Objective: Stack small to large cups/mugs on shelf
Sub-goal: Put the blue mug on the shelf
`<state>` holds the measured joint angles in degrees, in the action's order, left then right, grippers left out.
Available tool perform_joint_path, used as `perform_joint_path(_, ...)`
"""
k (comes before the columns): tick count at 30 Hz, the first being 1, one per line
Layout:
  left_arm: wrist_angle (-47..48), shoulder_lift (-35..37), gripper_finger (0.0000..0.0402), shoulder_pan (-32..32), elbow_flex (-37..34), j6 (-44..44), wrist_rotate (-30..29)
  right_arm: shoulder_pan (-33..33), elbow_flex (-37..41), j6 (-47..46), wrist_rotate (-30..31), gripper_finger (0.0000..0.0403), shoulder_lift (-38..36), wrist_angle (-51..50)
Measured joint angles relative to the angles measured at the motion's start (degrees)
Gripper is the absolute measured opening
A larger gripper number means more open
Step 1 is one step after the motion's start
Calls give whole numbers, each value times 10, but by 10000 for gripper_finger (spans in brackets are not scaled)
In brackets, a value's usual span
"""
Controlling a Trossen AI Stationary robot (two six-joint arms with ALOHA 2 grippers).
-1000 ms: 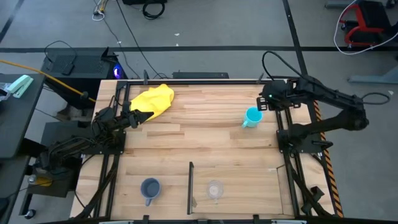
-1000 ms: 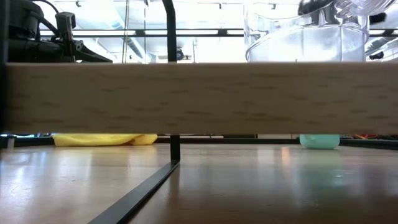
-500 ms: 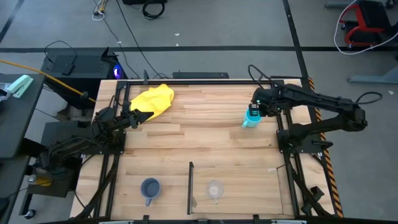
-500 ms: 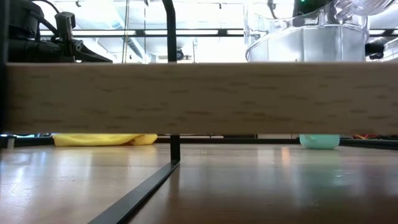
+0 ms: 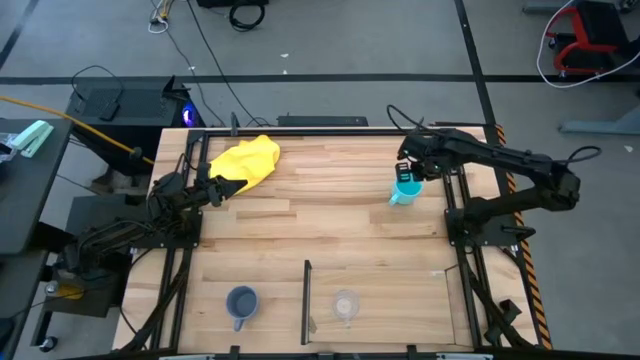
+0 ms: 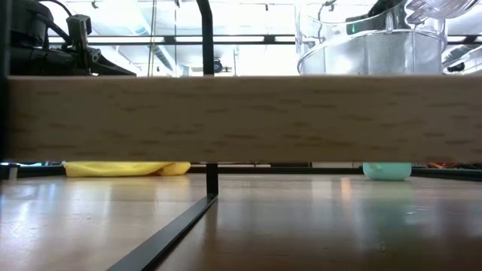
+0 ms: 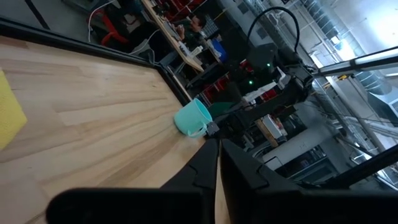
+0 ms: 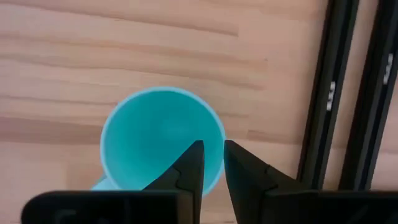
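Note:
The cyan mug [image 5: 406, 190] stands upright on its base on the far right of the table; it also shows in the right wrist view [image 8: 158, 140], the left wrist view [image 7: 191, 117] and the low view [image 6: 387, 172]. My right gripper [image 8: 213, 163] is above it, pointing down and narrowly open, with one finger over the mug's inside and one outside its rim. The grey-blue mug [image 5: 241, 303] and the clear cup [image 5: 345, 305] stand at the near edge, on either side of a dark divider [image 5: 306, 300]. My left gripper [image 5: 218, 187] is shut and waits beside the yellow cloth [image 5: 246, 160].
Black frame rails [image 8: 348, 93] run close beside the cyan mug on the table's right side. A wooden plank [image 6: 241, 119] crosses the low view and hides part of the background behind it. The middle of the wooden top [image 5: 320, 200] is bare.
My right gripper has moved from near the right frame rail toward the table's left and come over the cyan mug. The mug has stayed where it was.

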<state>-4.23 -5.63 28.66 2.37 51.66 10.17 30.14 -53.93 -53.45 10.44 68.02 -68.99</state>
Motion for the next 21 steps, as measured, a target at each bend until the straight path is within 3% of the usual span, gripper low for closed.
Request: perform_joint_path(21, 22, 0, 32, 0, 0, -5, 0, 39, 0, 190, -6, 68, 65, 6)
